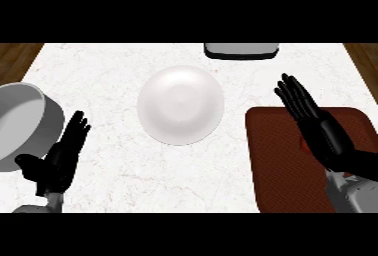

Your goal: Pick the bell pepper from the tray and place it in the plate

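Left hand (57,160) rests beside a grey bowl (22,122), fingers straight and together. The white plate (181,105) lies bare at centre. Right hand (317,127) hovers over the dark red tray (277,160), fingers straight, holding nothing. The bell pepper (303,145) shows only as a red sliver beneath it. Step in hand: approach. Next: lower and curl fingers around the pepper.

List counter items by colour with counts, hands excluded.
White: 1, the plate
Dark red: 1, the tray
Grey: 2, the bowl at the left edge and the box-like item at the far edge
Total: 4
Bell pepper: mostly hidden under the right hand, not counted.
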`<state>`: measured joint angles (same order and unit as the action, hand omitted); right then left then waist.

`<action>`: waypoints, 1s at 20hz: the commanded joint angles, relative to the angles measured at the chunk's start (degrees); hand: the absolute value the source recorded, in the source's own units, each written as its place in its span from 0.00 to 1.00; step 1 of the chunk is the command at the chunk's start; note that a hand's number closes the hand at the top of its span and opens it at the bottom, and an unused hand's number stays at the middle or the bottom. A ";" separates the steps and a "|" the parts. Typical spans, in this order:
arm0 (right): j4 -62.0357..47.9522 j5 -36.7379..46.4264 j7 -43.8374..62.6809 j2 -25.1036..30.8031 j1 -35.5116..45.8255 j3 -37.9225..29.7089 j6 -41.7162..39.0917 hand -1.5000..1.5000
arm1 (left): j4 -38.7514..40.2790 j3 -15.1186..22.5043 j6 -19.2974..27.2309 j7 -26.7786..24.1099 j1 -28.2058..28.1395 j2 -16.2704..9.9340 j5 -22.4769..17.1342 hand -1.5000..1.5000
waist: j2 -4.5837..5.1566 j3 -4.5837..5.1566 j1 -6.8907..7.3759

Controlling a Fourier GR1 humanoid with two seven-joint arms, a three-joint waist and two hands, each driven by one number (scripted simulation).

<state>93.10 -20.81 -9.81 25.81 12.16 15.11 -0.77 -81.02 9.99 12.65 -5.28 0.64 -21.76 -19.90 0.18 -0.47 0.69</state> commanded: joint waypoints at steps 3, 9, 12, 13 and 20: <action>-15.08 8.38 0.58 -4.51 8.85 -2.20 9.22 1.00 | -4.29 -0.61 -0.76 1.43 7.43 -3.51 3.15 0.50 | 0.30 0.39 0.97; -28.52 28.37 13.57 10.99 6.20 1.11 19.99 1.00 | -7.25 -0.47 -2.88 0.91 12.70 -6.46 4.42 0.50 | 1.78 1.43 1.34; -33.84 28.65 16.04 -3.38 8.42 -3.10 38.60 0.00 | -6.85 -0.83 -4.19 3.25 15.72 -7.45 3.79 0.50 | 1.17 0.33 1.44; -34.31 28.95 14.86 -6.66 9.16 -4.41 43.68 0.00 | -7.93 -0.70 -4.55 3.26 14.71 -7.63 3.60 0.50 | 0.68 0.29 1.88; -42.08 31.06 -0.87 -17.49 14.56 -8.84 58.74 0.00 | -5.48 -1.98 -5.26 3.38 14.91 -6.53 4.23 0.50 | 0.16 0.40 0.33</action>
<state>55.80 8.63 -5.52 12.39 23.48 8.77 50.61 -87.58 8.65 8.45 -0.64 16.39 -28.49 -16.17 0.62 -0.09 1.37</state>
